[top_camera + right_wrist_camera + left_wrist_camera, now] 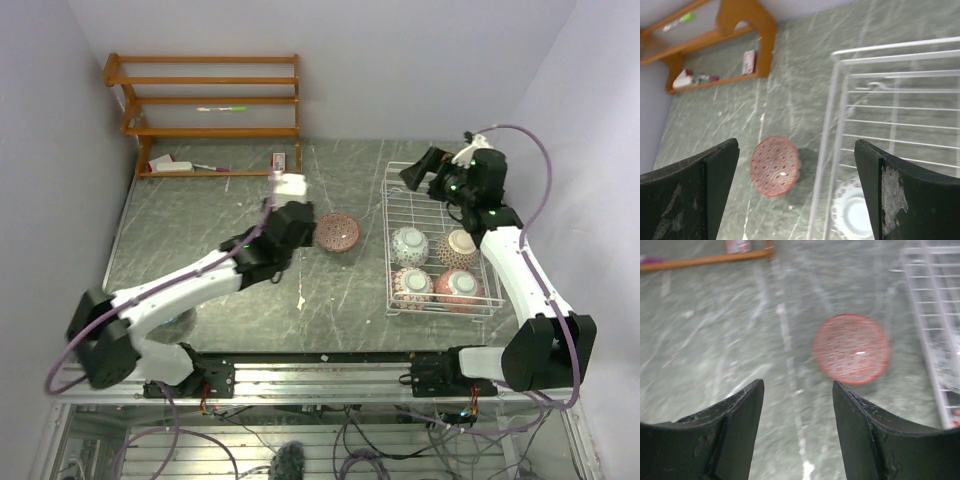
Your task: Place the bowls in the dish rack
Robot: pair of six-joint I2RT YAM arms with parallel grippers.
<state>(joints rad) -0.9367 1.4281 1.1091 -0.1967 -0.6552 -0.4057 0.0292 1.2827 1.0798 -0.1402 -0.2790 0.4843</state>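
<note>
While the red bowl [338,232] sits on the table [200,220] just left of the rack [392,200] holding four bowls [410,244], the left gripper [797,390] and right gripper [413,176] both gape empty, and a shallow pinch on its slick rim could drop it.

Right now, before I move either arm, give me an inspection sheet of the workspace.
Surface: grey-green veined table.
Job's things: four bowls in the near half of the dish rack; one red bowl on the table, left of the rack and apart from it.
Clutter: small items on the wooden shelf's bottom board.
Hands: left hand open, empty, near the red bowl; right hand open, empty, above the rack's far end.
Cables: purple cables loop off both arms; wire tangle below the front rail.
Surroundings: pale walls; shelf in the far left corner.
</note>
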